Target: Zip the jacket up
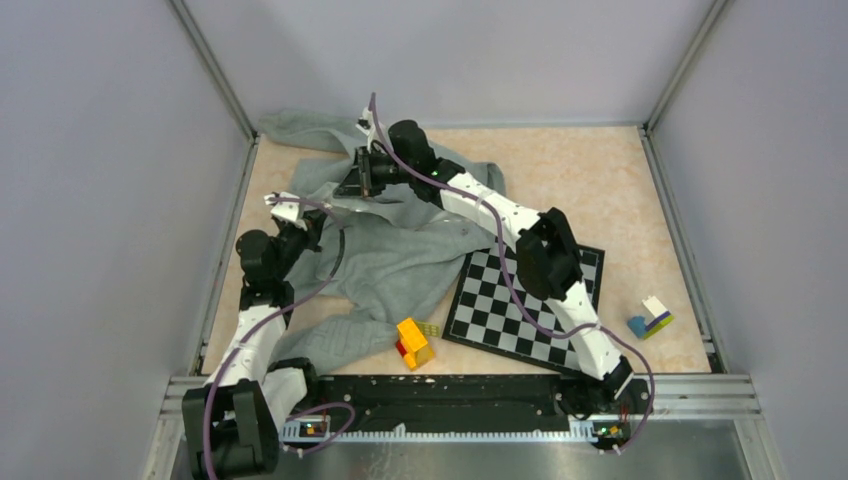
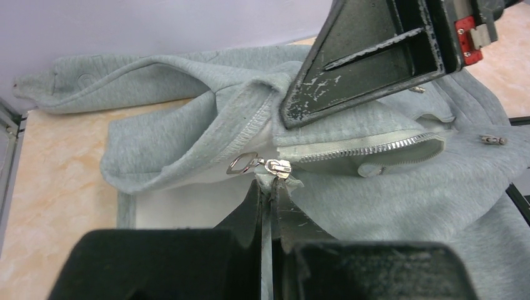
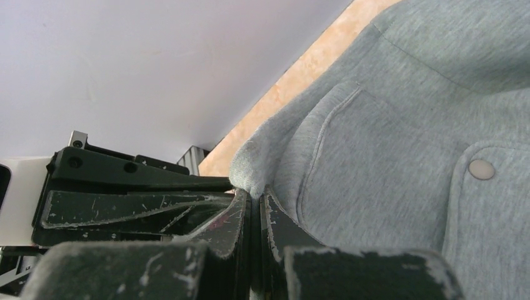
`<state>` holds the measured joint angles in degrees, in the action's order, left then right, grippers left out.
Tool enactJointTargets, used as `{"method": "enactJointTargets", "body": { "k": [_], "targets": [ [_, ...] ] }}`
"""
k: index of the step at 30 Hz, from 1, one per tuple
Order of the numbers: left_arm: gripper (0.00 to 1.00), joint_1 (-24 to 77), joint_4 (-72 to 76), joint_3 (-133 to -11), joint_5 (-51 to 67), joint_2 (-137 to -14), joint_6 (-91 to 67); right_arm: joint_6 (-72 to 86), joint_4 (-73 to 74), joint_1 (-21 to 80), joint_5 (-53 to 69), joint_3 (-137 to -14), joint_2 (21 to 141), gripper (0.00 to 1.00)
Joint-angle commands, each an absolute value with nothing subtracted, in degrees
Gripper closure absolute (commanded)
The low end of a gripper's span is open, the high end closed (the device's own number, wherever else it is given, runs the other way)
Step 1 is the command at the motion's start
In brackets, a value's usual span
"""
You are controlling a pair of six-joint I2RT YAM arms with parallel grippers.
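The light grey jacket (image 1: 385, 255) lies rumpled on the table's left half, part over the chessboard. In the left wrist view its silver zipper slider (image 2: 279, 167) with a ring pull (image 2: 240, 164) sits at the end of an open, single row of silver zipper teeth (image 2: 362, 147). My left gripper (image 2: 270, 183) is shut on a fold of jacket fabric just below the slider. My right gripper (image 3: 255, 195) is shut on a fold of the jacket's edge (image 3: 250, 169); it shows in the left wrist view (image 2: 375, 56) pressing on the fabric above the zipper.
A black-and-white chessboard (image 1: 530, 295) lies right of the jacket. A yellow and red block (image 1: 414, 343) sits near the front edge. A blue, white and yellow block (image 1: 651, 318) lies at the right. Walls enclose the table on three sides.
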<state>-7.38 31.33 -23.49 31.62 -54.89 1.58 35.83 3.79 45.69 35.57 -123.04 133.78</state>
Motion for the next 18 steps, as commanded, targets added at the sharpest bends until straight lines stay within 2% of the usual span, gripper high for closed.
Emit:
{"method": "enactJointTargets", "body": {
  "k": [1,18],
  "targets": [
    [1.00,-7.2,35.2,-22.9,28.9,-53.7,0.4,34.1,3.8,46.3,35.3,-123.7,130.5,1.00],
    [1.00,-7.2,34.4,-23.7,29.2,-55.2,0.9,34.0,3.0,46.3,35.8,-122.0,128.2,1.00]
  ]
}}
